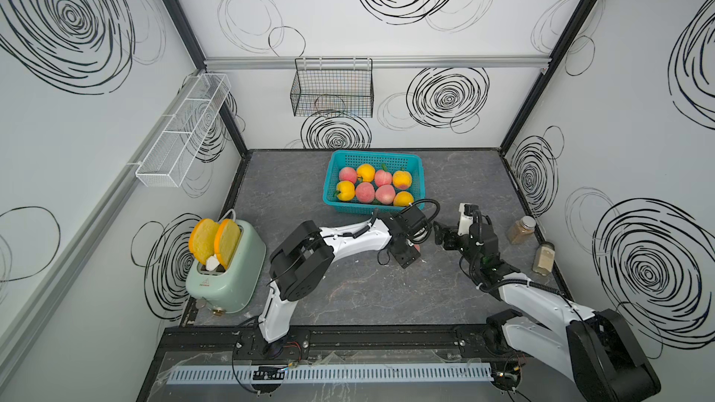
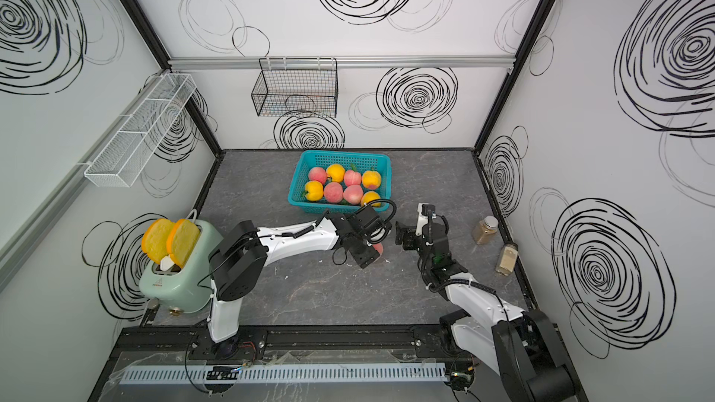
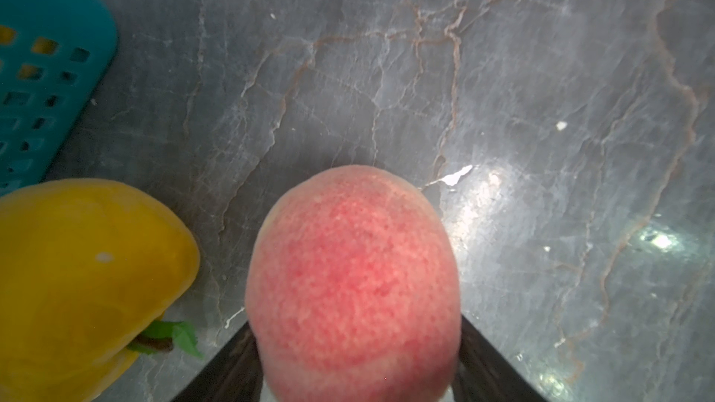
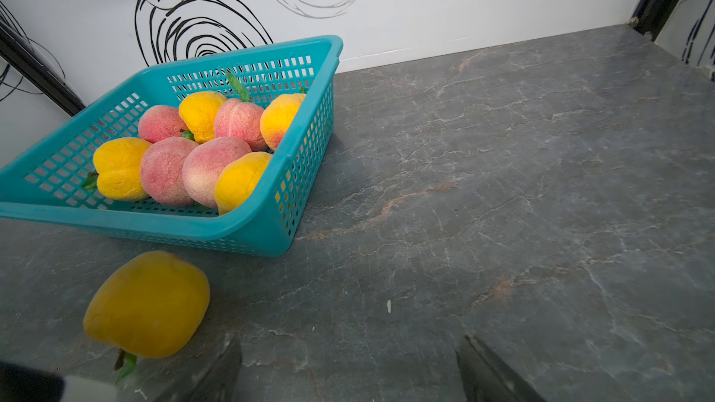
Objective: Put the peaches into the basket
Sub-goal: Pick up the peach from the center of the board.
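The teal basket (image 1: 373, 153) (image 2: 344, 153) (image 4: 116, 221) stands at the back middle of the table with several pink and yellow peaches (image 1: 365, 172) (image 4: 166, 170) inside. In front of it, my left gripper (image 1: 409, 252) (image 3: 356, 322) is shut on a pink peach (image 3: 354, 288) (image 2: 378, 249), with a finger pressed on each side. Both top views show only a sliver of that peach under the wrist. A yellow peach (image 3: 85, 280) (image 4: 149, 303) lies on the table beside it, close to the basket's front corner (image 3: 46, 5), and the left arm hides it in both top views. My right gripper (image 1: 439, 232) (image 4: 348, 346) is open and empty, just to the right.
A mint toaster (image 1: 224, 272) with two yellow bread slices stands at the front left. Two spice jars (image 1: 522, 230) (image 1: 543, 259) stand by the right wall. A black wire basket (image 1: 332, 88) hangs on the back wall and a white mesh rack (image 1: 185, 129) on the left wall.
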Available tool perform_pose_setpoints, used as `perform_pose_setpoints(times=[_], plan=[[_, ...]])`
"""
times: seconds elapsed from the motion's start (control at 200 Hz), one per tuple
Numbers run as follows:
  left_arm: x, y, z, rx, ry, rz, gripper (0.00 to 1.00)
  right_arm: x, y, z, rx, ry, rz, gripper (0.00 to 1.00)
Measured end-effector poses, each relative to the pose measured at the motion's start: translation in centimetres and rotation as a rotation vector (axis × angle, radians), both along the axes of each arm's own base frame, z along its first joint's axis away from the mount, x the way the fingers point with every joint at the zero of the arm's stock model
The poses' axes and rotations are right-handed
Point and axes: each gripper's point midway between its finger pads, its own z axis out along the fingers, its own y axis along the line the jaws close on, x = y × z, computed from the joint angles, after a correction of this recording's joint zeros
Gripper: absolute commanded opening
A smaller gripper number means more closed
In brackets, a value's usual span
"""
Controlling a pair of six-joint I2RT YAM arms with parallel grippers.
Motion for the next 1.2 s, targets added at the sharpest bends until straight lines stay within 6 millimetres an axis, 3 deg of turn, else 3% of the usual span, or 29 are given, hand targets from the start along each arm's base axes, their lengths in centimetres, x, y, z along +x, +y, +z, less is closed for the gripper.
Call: perform_pose_setpoints(times=[0.63,1.025,1.201], plan=[[0.3,0.6,2.8,-0.069,-0.041,0.013,0.71,0.1,-0.1,0.1,0.002,-0.001,-0.002,0.91],[3.2,2.4,10.5,-0.259,-0.177,0.105,0.70,0.1,-0.1,0.2,0.003,-0.004,-0.003,0.91],[6.0,4.7,11.8,-0.293,-0.201,0.187,0.70,0.1,-0.1,0.4,0.005,-0.010,-0.003,0.91]])
